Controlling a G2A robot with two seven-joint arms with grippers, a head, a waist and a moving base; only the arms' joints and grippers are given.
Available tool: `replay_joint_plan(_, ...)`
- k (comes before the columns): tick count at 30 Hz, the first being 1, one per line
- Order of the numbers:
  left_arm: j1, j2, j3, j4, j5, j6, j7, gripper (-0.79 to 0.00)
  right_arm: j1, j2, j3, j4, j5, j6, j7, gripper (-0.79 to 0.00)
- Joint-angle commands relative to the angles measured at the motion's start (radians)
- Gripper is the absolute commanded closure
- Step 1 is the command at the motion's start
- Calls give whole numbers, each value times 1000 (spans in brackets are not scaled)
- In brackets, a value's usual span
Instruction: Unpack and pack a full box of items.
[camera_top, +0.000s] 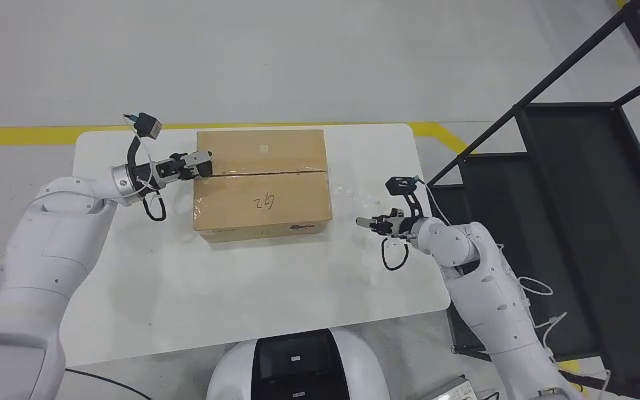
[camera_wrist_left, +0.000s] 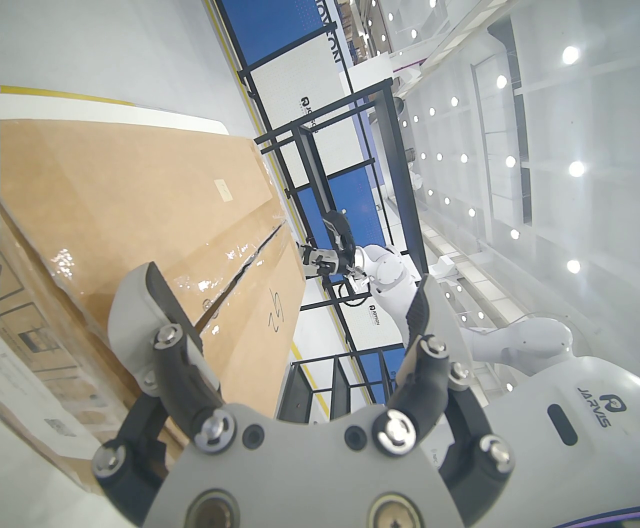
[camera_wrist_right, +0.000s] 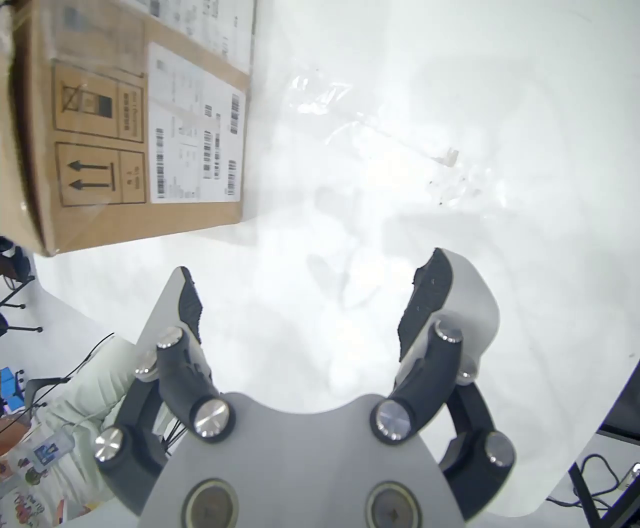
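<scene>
The left gripper (camera_top: 204, 163) had its jaws spread wide and held nothing. It sat at the left end of the cardboard box (camera_top: 263, 183), right where the middle seam meets the edge. In its own wrist view the left gripper (camera_wrist_left: 287, 305) had one of its fingers (camera_wrist_left: 150, 295) low over the box (camera_wrist_left: 125, 190) top, just beside the seam. I could not tell whether it touched the cardboard. The other finger stood free of the box.

The right gripper (camera_top: 368, 223) was also released, jaws well apart and empty, over the bare white table (camera_top: 300, 290) to the right of the box and apart from it. From its wrist, the right gripper (camera_wrist_right: 310, 295) faced the labelled end of the box (camera_wrist_right: 125, 150). A crumpled scrap of clear film (camera_wrist_right: 380, 135) lay on the table (camera_wrist_right: 525, 75) between them.

The box sat near the far edge of the table with both top flaps down. Glossy tape ran along the seam, which looked split, and the contents were hidden.
</scene>
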Motion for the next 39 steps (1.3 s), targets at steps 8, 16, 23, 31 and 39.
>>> replay_joint_plan(8, 0, 0, 0, 0, 0, 0, 0, -785, 128, -33, -138, 206, -77, 128, -130, -785)
replay_joint_plan(16, 0, 0, 0, 0, 0, 0, 0, -785, 189, -58, -185, 292, -61, 245, -222, -785)
replay_joint_plan(23, 0, 0, 0, 0, 0, 0, 0, -785, 217, -70, -239, 317, -143, 308, -232, -690)
replay_joint_plan(31, 0, 0, 0, 0, 0, 0, 0, -785, 226, -81, -259, 338, -168, 362, -242, -733)
replay_joint_plan(39, 0, 0, 0, 0, 0, 0, 0, -785, 238, -92, -255, 375, -148, 387, -283, -646)
